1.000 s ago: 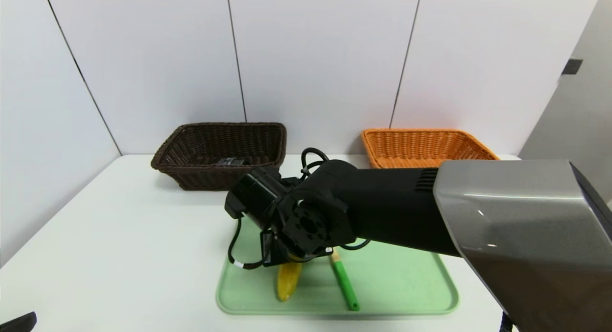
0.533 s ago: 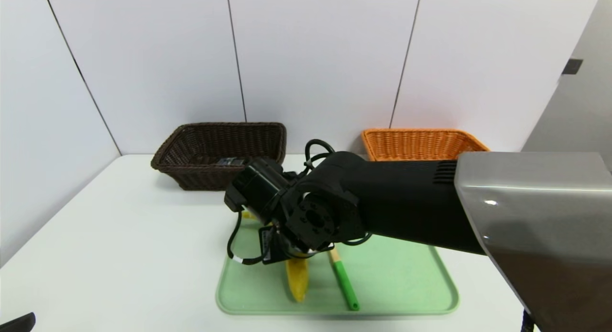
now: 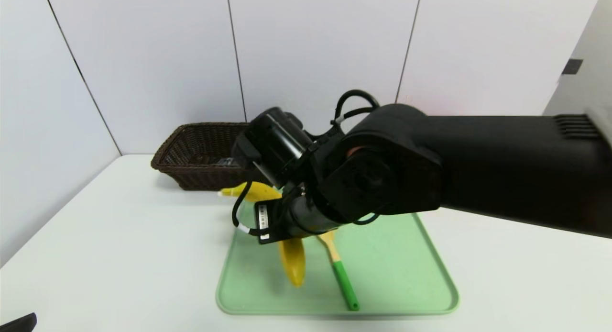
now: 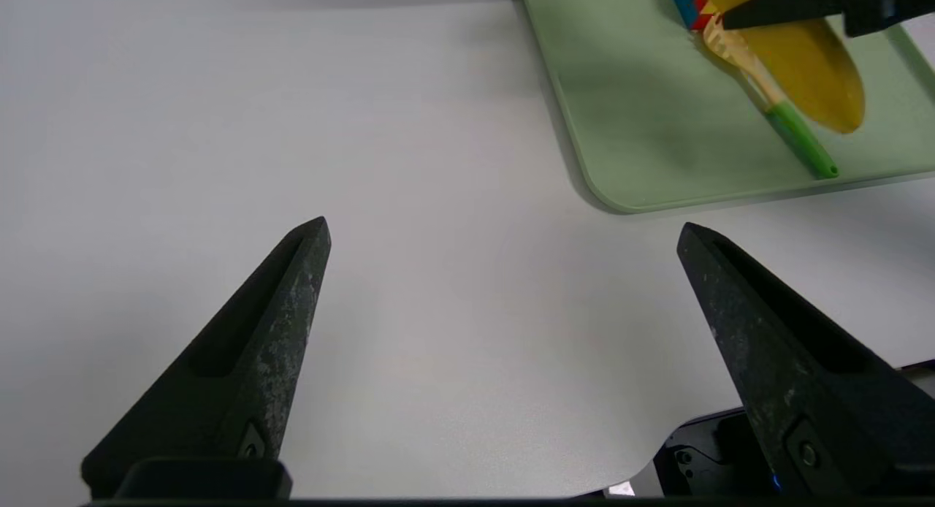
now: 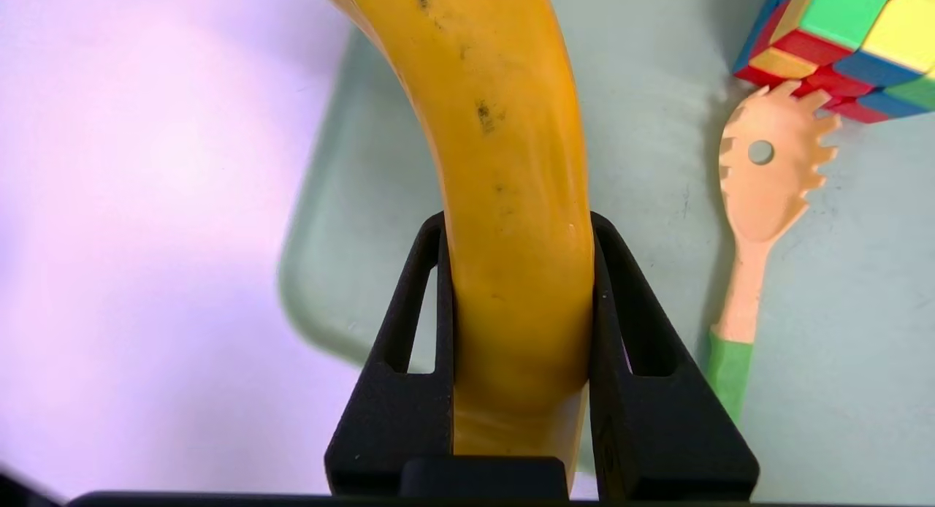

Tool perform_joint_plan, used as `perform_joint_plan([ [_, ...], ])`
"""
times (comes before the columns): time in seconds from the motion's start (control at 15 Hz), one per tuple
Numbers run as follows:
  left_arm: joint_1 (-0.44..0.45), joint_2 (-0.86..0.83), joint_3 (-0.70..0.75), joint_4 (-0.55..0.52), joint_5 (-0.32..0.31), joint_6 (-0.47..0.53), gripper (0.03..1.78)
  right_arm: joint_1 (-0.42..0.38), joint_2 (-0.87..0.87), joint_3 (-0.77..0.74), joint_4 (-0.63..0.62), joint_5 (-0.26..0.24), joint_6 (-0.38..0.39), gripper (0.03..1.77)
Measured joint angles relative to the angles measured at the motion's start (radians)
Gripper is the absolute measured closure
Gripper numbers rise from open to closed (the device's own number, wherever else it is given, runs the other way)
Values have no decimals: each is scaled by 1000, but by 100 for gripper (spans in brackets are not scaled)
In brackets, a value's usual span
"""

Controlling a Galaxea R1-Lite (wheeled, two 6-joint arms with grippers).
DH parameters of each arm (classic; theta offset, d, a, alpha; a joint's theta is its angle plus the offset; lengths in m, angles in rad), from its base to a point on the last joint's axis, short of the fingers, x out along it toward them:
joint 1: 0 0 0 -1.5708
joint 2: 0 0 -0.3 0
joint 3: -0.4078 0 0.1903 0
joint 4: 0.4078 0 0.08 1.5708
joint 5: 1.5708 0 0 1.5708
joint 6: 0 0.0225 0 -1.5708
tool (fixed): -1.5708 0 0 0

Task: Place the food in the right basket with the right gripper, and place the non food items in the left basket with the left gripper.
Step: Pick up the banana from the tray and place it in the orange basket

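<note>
My right gripper (image 5: 517,222) is shut on the yellow banana (image 5: 504,127) across its middle. The banana (image 3: 292,267) hangs tilted above the green tray (image 3: 411,293), its stem end pointing toward the dark brown left basket (image 3: 191,148). The black tube (image 3: 228,161) lies in that basket. On the tray lie the green-handled wooden fork (image 3: 344,280) and the puzzle cube (image 5: 840,39), which touches the fork's head (image 5: 763,178). The orange-tan right basket is hidden behind my right arm. My left gripper (image 4: 502,226) is open over bare table, near the tray's corner.
The white table (image 3: 119,255) is walled by white panels at the back and left. My bulky right arm (image 3: 478,164) crosses the middle and right of the head view, blocking what lies behind it. The tray's right half is bare.
My right arm has risen with the banana, lifting it off the tray and swinging its stem up toward the dark basket. The arm now covers the orange basket.
</note>
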Motion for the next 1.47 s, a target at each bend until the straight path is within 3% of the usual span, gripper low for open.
perform_joint_plan([
  [0.27,0,30,-4,-7,-20,3,12,-22,-114,0,-6,-3,-48,130],
  [0.6,0,103,-6,-106,-54,4,12,-182,-231,0,-110,21,-29,130],
  [0.87,0,146,-5,-141,-61,4,12,-353,-273,0,-139,131,118,130],
  [1.27,0,171,-7,-155,-61,4,12,-585,-270,9,-144,196,311,130],
  [1.47,0,178,-6,-156,-60,4,12,-642,-249,9,-142,190,412,130],
])
